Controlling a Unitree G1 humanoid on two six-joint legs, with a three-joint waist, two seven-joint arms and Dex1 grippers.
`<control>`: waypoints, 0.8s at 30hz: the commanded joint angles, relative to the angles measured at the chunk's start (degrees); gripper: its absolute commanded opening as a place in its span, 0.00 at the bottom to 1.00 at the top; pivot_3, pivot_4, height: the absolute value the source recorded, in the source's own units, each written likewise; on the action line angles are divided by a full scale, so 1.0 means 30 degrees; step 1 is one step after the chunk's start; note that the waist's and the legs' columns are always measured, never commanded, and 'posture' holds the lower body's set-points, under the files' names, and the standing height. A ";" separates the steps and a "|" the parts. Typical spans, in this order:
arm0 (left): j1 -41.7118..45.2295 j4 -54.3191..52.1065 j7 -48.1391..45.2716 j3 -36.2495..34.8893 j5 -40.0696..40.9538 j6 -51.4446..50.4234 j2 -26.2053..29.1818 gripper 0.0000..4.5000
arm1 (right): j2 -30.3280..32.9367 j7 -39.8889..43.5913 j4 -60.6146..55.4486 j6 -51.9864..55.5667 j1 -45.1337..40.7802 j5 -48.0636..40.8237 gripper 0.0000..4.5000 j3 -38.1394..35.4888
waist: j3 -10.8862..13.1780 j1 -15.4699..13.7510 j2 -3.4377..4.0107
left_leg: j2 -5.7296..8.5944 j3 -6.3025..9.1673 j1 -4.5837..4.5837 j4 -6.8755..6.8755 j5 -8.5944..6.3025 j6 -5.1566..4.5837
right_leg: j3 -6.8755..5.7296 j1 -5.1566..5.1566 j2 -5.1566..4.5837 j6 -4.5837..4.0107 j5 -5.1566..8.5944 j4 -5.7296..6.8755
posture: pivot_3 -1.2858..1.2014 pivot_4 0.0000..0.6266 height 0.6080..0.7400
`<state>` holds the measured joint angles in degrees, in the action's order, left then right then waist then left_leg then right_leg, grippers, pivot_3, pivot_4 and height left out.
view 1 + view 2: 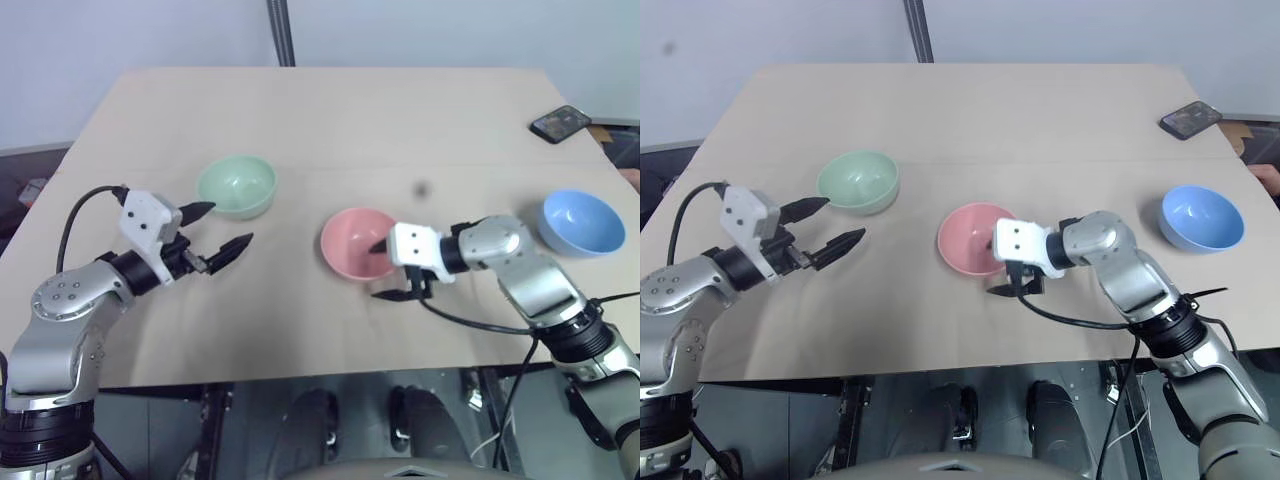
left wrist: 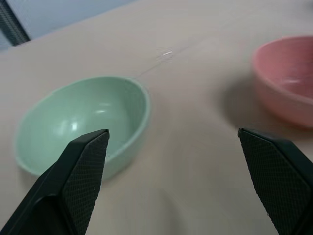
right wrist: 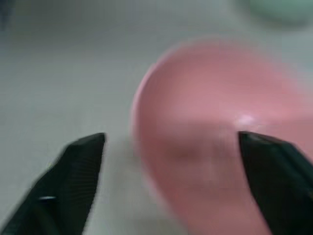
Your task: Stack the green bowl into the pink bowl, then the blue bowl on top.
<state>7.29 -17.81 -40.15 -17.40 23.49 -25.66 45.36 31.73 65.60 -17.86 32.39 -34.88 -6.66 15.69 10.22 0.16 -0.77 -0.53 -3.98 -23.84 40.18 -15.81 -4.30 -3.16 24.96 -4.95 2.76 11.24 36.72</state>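
Three bowls stand apart on the tan table. The green bowl (image 1: pixel 236 186) is at the left, the pink bowl (image 1: pixel 355 242) in the middle, and the blue bowl (image 1: pixel 583 222) at the right. All are upright and empty. My left gripper (image 1: pixel 228 224) is open, just in front of the green bowl (image 2: pixel 83 122) and pointing toward it, holding nothing. At the pink bowl's near right rim my right gripper (image 1: pixel 380 270) is open too. One of its fingers lies over the pink bowl (image 3: pixel 220 137) and the other on the near side outside it.
A black phone (image 1: pixel 560 123) lies at the table's far right corner. A dark pole (image 1: pixel 283 30) rises behind the table's back edge. The table's front edge (image 1: pixel 300 378) runs close under both arms.
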 commanded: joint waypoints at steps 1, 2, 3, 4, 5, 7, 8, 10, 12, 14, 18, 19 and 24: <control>0.2013 -0.1068 0.1717 0.1631 -0.1875 -0.2590 0.1271 1.00 | 0.0198 -0.0691 -0.2904 0.1879 0.0866 -0.3275 0.99 -0.3788 | 0.0000 -0.0106 0.0000 | 0.0000 0.0009 0.0001 -0.0001 -0.0001 0.0000 | -0.0007 0.0000 -0.0001 0.0001 0.0000 0.0001 | 0.52 0.24 0.99; 0.2722 -0.0982 0.1691 0.2556 -0.2540 -0.3084 0.1726 1.00 | 0.0418 -0.0942 -0.3294 0.2126 0.1224 -0.3621 0.99 -0.4409 | -0.0002 -0.0263 -0.0003 | 0.0001 0.0023 0.0003 -0.0001 -0.0003 0.0001 | -0.0023 -0.0011 -0.0002 -0.0001 0.0001 0.0003 | 0.52 0.24 0.99; 0.3485 -0.0896 0.1598 0.3291 -0.2876 -0.3091 0.1775 1.00 | 0.0550 -0.1369 -0.3577 0.2413 0.1606 -0.3846 0.99 -0.4967 | -0.0002 -0.0291 0.0000 | 0.0004 0.0041 0.0005 0.0000 -0.0003 0.0001 | -0.0040 -0.0030 0.0003 0.0000 0.0001 0.0000 | 0.52 0.24 0.99; 0.4221 -0.0776 0.1759 0.4022 -0.3272 -0.3569 0.1826 1.00 | 0.0634 -0.1827 -0.3766 0.2632 0.1932 -0.4021 0.99 -0.5407 | -0.0001 -0.0365 0.0002 | 0.0011 0.0032 0.0023 -0.0001 -0.0004 -0.0001 | -0.0032 -0.0040 0.0002 0.0000 0.0001 -0.0002 | 0.52 0.24 0.99; 0.4960 -0.0529 0.1998 0.4750 -0.3813 -0.4080 0.1827 1.00 | 0.0727 -0.2265 -0.3898 0.2793 0.2205 -0.4191 0.99 -0.5737 | -0.0004 -0.0362 -0.0002 | 0.0021 0.0040 0.0023 -0.0001 -0.0005 -0.0003 | -0.0037 -0.0052 -0.0004 -0.0002 0.0003 -0.0001 | 0.52 0.24 0.99; 0.6820 0.0779 0.1984 0.6827 -0.5534 -0.4663 0.2049 1.00 | 0.1141 -0.3135 -0.4019 0.2540 0.2880 -0.3793 0.99 -0.6017 | -0.0003 -0.0360 -0.0001 | 0.0030 0.0037 0.0024 -0.0001 -0.0005 -0.0006 | -0.0029 -0.0052 -0.0005 0.0001 0.0001 -0.0008 | 0.52 0.24 0.99; 0.7639 0.1461 0.1925 0.7816 -0.6352 -0.4830 0.2058 1.00 | 0.1212 -0.3585 -0.4040 0.2406 0.3182 -0.3726 0.99 -0.6250 | -0.0002 -0.0366 -0.0003 | 0.0038 0.0032 0.0025 -0.0001 -0.0003 -0.0009 | -0.0028 -0.0054 -0.0001 0.0002 0.0003 -0.0003 | 0.52 0.24 0.99; 0.8916 0.2733 0.1746 0.9293 -0.7511 -0.5154 0.1866 1.00 | 0.1208 -0.4347 -0.4120 0.2188 0.3610 -0.3921 0.99 -0.6664 | -0.0001 -0.0270 -0.0002 | 0.0046 0.0025 0.0022 -0.0001 0.0000 -0.0012 | -0.0023 -0.0049 0.0022 0.0006 0.0005 0.0005 | 0.52 0.24 0.99; 0.9705 0.3640 0.1414 1.0189 -0.8078 -0.5293 0.1587 1.00 | 0.1246 -0.4722 -0.4252 0.1937 0.4017 -0.4287 0.99 -0.7039 | -0.0001 -0.0224 -0.0002 | 0.0034 -0.0014 0.0024 0.0000 0.0001 -0.0013 | 0.0016 -0.0029 0.0053 0.0011 0.0005 0.0005 | 0.52 0.24 0.99; 1.0231 0.4608 0.1123 1.0857 -0.8576 -0.4792 0.1278 1.00 | 0.1237 -0.4859 -0.4471 0.1725 0.4639 -0.4885 0.99 -0.7727 | 0.0000 -0.0210 -0.0005 | 0.0021 -0.0044 0.0007 -0.0001 0.0002 -0.0014 | 0.0049 0.0007 0.0072 0.0014 0.0006 0.0007 | 0.52 0.24 0.99; 1.0929 0.5907 0.0456 1.1494 -0.9241 -0.4268 0.0803 0.60 | 0.1683 -0.4678 -0.4848 0.1192 0.5907 -0.6205 1.00 -0.9400 | 0.0007 -0.0346 -0.0016 | 0.0017 -0.0035 -0.0020 -0.0003 -0.0001 -0.0022 | 0.0053 0.0014 0.0080 0.0018 0.0008 -0.0005 | 0.52 0.24 0.99; 1.1076 0.6096 0.0290 1.1510 -0.9303 -0.4160 0.0737 0.44 | 0.1793 -0.4626 -0.4951 0.1042 0.6127 -0.6473 1.00 -0.9719 | 0.0007 -0.0334 -0.0016 | 0.0018 -0.0039 -0.0020 0.0000 -0.0004 -0.0028 | 0.0060 0.0013 0.0077 0.0020 0.0007 -0.0007 | 0.52 0.24 0.99; 1.1170 0.5609 -0.0766 1.0860 -0.8565 -0.3508 0.0305 0.23 | 0.2116 -0.4929 -0.5292 0.0722 0.6711 -0.7435 1.00 -1.0339 | 0.0012 -0.0330 -0.0026 | 0.0006 -0.0036 -0.0009 0.0005 -0.0005 -0.0032 | 0.0066 0.0009 0.0076 0.0020 0.0008 0.0002 | 0.52 0.24 0.99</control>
<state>39.91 1.24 -41.16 17.48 -3.03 -37.86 46.54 37.34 51.45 -31.46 35.85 -14.80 -27.39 -13.05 10.25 -0.83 -0.85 -0.52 -4.10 -23.87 40.20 -15.83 -4.40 -2.95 24.99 -4.72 2.82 11.27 36.72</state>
